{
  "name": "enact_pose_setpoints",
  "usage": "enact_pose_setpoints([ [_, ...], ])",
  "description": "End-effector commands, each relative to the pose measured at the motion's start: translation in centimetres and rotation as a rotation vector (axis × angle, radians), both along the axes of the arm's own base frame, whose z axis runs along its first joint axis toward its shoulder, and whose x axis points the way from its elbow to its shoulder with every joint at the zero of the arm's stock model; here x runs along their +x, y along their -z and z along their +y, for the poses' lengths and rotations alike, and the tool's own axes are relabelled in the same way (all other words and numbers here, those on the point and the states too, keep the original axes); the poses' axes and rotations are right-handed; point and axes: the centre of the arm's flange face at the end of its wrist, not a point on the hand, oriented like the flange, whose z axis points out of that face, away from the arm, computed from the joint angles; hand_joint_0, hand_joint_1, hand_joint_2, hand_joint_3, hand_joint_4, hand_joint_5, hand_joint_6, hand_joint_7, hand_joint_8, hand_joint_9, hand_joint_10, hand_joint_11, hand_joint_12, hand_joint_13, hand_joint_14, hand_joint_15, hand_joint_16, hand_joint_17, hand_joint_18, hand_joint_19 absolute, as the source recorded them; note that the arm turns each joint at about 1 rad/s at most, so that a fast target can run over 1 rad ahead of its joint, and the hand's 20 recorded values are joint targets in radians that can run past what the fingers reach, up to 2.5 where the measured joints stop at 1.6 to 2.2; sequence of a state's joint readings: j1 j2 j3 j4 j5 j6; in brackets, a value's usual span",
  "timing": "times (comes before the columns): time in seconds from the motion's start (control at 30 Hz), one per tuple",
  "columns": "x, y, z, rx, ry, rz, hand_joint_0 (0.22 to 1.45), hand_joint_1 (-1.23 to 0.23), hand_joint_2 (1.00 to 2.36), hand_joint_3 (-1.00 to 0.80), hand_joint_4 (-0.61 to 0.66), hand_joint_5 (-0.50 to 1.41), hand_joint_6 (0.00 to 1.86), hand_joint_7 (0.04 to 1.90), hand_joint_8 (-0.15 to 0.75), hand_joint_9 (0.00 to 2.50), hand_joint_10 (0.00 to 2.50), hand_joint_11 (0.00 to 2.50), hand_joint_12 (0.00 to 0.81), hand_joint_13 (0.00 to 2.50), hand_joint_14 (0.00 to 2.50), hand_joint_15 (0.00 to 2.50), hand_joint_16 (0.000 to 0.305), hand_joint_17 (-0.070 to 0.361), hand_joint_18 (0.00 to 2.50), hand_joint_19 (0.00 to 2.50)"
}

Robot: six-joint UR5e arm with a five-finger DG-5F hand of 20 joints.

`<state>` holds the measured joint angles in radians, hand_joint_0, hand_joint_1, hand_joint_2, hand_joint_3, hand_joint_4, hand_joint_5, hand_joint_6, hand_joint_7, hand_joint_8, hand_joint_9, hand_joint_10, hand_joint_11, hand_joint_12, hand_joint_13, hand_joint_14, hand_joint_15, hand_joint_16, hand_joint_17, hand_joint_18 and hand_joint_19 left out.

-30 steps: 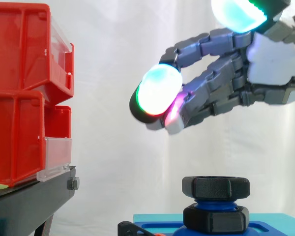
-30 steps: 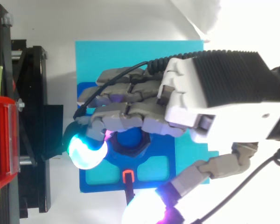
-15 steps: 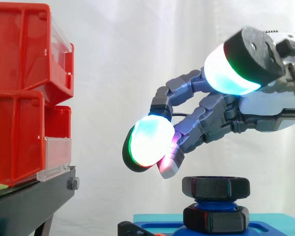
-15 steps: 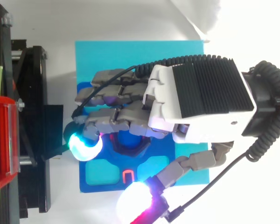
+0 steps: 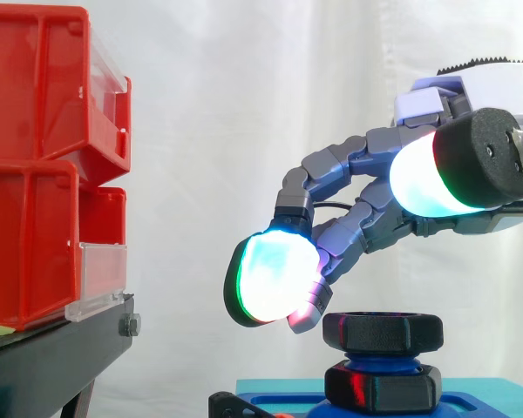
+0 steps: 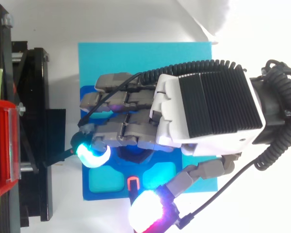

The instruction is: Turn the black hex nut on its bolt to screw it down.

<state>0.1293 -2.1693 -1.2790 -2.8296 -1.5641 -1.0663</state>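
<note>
At the left, red bins [image 5: 35,165] sit stacked on a black stand [image 5: 61,357], well apart from the work. Right of the stand lies a pale blue plate [image 6: 136,53], and on it a darker blue base [image 6: 102,183] with a small red mark [image 6: 132,183] near one edge. From the base a blue bolt [image 5: 376,359] stands upright and carries two black hex nuts. The lower nut [image 5: 382,388] sits down at the base, and the nut [image 5: 382,331] rides at the top of the bolt, with a band of blue thread showing between the two.

The hand [image 6: 208,111] reaches in from the right, palm down over the bolt. Its fingers [image 5: 331,165] arch downward in a loose curl and have hold of nothing. The thumb [image 5: 427,183] is spread wide from them and, in the side view, sits well above the nut. The fingertips [image 5: 270,280], one glowing cyan-white with a green rim and one magenta, hang just left of the nut's upper left corner, slightly above its top face. They are very near it, but whether the magenta one touches cannot be told. From above, the fingers cover most of the nut, leaving only a dark edge of it showing beneath them, and the thumb's pad lies off the base's edge beside the red mark, apart from the nut
</note>
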Motion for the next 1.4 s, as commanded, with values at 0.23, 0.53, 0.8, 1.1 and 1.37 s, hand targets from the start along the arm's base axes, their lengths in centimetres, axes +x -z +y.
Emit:
enact_pose_setpoints([
  [0.23,-0.1,0.0,-0.3,-0.037,-0.017,0.000,0.48,-0.45,1.00,-0.50,0.22,-0.20,0.50,0.63,0.289,0.43,0.00,0.00,0.331,0.28,0.00,0.00,0.044,0.098,0.17,0.00],
  [0.53,-0.2,0.1,-0.8,-0.066,-0.026,0.001,0.44,-0.33,1.00,-0.50,0.19,-0.22,0.50,0.60,0.193,0.00,0.00,0.00,0.342,0.00,0.00,0.00,0.049,0.111,0.00,0.01],
  [0.8,-0.9,0.5,-1.4,-0.069,-0.072,0.044,0.44,-0.30,1.00,-0.50,0.18,-0.20,0.50,0.68,0.196,0.00,0.00,0.00,0.347,0.00,0.00,0.00,0.049,0.111,0.00,0.01],
  [1.1,-1.3,0.7,-2.5,-0.093,-0.095,0.057,0.45,-0.31,1.00,-0.50,0.26,-0.18,0.50,0.94,0.239,0.00,0.00,0.00,0.362,0.05,0.00,0.00,0.051,0.116,0.00,0.05],
  [1.37,-1.5,0.6,-3.6,-0.105,-0.109,0.056,0.45,-0.35,1.00,-0.50,0.28,-0.17,0.50,0.99,0.266,0.03,0.00,0.00,0.372,0.13,0.00,0.00,0.053,0.119,0.03,0.02],
])
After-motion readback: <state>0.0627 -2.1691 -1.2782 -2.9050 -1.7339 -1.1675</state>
